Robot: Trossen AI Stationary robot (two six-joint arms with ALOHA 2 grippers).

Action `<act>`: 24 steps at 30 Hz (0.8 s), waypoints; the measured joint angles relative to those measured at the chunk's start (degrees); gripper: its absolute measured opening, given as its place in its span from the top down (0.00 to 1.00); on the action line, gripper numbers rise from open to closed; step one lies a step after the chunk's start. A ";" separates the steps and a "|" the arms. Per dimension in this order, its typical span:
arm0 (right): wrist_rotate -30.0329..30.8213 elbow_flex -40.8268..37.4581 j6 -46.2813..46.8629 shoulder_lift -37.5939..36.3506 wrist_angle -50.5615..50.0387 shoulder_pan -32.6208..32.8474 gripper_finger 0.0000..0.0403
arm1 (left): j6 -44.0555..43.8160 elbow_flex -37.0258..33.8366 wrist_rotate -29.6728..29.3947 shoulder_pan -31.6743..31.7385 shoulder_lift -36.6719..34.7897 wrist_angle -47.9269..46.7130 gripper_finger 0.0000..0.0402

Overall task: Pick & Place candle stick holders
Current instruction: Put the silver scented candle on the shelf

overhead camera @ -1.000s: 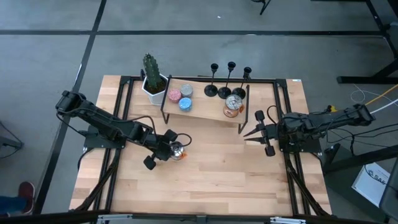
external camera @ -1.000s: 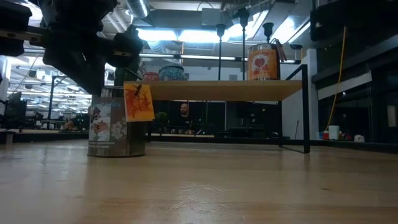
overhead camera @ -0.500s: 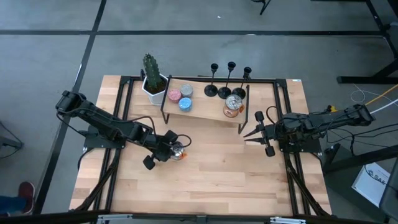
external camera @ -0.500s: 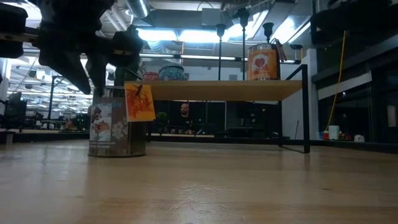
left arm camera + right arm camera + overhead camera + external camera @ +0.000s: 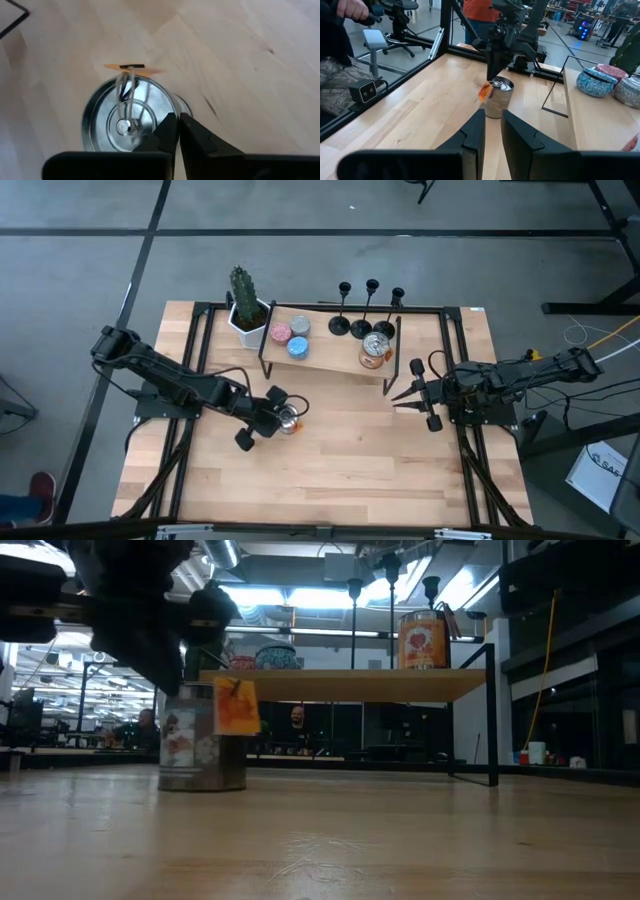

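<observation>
Three slim black candle stick holders [image 5: 343, 310] [image 5: 370, 305] [image 5: 397, 310] stand on their round bases along the far edge of the wooden shelf [image 5: 330, 360]; no gripper is near them. My left gripper [image 5: 281, 416] is shut at the top of a metal can [image 5: 289, 419] that stands upright on the table, left of the middle. An orange tag [image 5: 237, 707] hangs from the can. My right gripper [image 5: 398, 395] hovers near the shelf's right end, pointing toward the table's left, its fingers [image 5: 492, 112] slightly apart with nothing between them. My left gripper comes slanting down from the table's left, and its shut fingertips [image 5: 170, 122] meet the can's top rim [image 5: 176, 102] on one side. Nothing shows between the fingers. The can stands upright with its bottom on the table.
The shelf also carries three small round tins [image 5: 291, 336] and a can with an orange label [image 5: 375, 350]. A potted cactus [image 5: 245, 310] stands at the shelf's far left corner. Bare wood lies across the table's near half. A person [image 5: 340, 45] sits beyond the table's left side.
The can has slid a little toward the table's right, staying upright, and its orange tag has swung with it. My left gripper's fingers have shifted the same way at the can's top.
</observation>
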 joint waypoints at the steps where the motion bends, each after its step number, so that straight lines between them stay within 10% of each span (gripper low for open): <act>1: -0.04 0.00 0.02 0.00 0.00 0.00 0.84 | -0.40 0.05 -0.18 0.03 0.46 0.22 0.98; 24: -0.04 0.00 0.13 0.04 -0.07 0.02 0.84 | 1.01 -0.42 -1.10 0.03 2.26 11.09 0.99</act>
